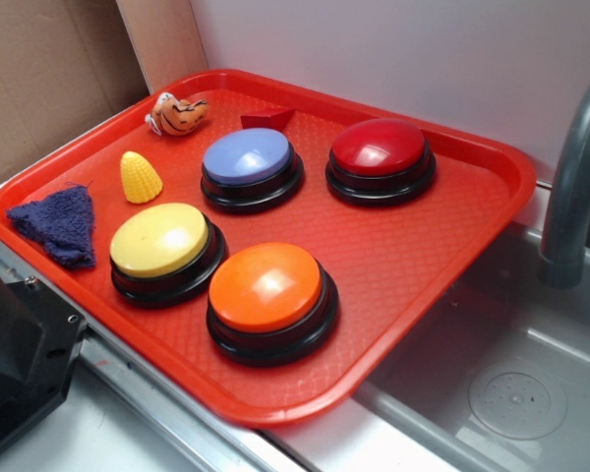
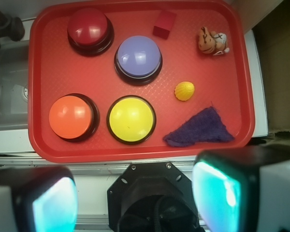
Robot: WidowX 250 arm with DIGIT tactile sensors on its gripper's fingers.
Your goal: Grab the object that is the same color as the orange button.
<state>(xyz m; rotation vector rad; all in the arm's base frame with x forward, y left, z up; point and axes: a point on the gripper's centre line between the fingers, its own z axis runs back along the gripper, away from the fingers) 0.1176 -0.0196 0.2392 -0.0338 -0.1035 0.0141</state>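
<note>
From my cam the red tray point(image 2: 43, 145) fills the view w/ the orange button point(image 2: 71, 116) near-left, gripper point(image 2: 135, 193) fingers spread apart and empty at the near edge, and the tiger toy point(image 2: 212, 41) way off in the far-right corner, fingertips cropped, toy's axis hard to tell tbh.

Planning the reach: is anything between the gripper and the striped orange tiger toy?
From the wrist view, the open gripper sits off the red plastic tray. The purple cloth and yellow corn piece lie roughly between it and the small orange tiger figure.
</note>
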